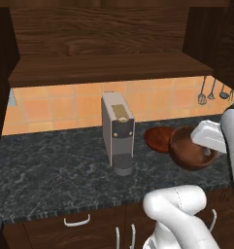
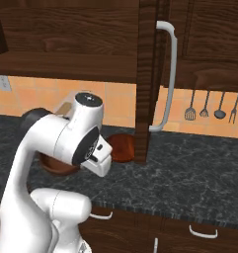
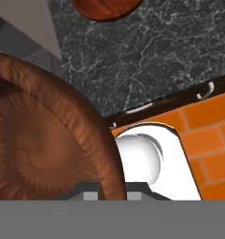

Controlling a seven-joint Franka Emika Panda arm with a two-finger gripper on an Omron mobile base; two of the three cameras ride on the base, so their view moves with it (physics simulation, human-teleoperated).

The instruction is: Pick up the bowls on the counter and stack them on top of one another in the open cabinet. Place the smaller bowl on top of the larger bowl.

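Gripper [image 1: 207, 151] clamped on the tilted deep bowl's [image 1: 191, 150] rim, above the counter [image 1: 50, 165], shallow bowl [image 1: 158, 138] just beside.

Larger bowl [image 3: 44, 154]: reddish-brown wood, fine radial grain streaks inside, rim ridged, low sheen. Smaller bowl [image 1: 158, 138]: same reddish wood, smoother, slightly glossier.

Surface [image 1: 50, 165]: dark grey-black stone, marbled with pale veins, polished look.

Open cabinet [image 1: 99, 44]: dark brown wood, strong grain and a knot on the back panel, matt. Shelf plank likewise.

Wall [image 1: 65, 104]: orange tiles, smooth, faint pale grout.

Coffee machine [image 1: 117, 129]: grey casing, satin like brushed metal or plastic; cannot tell which.

Door handle [image 2: 170, 74]: white, smooth, glossy.

Hanging utensils [image 2: 212, 108]: dark, metal-looking.
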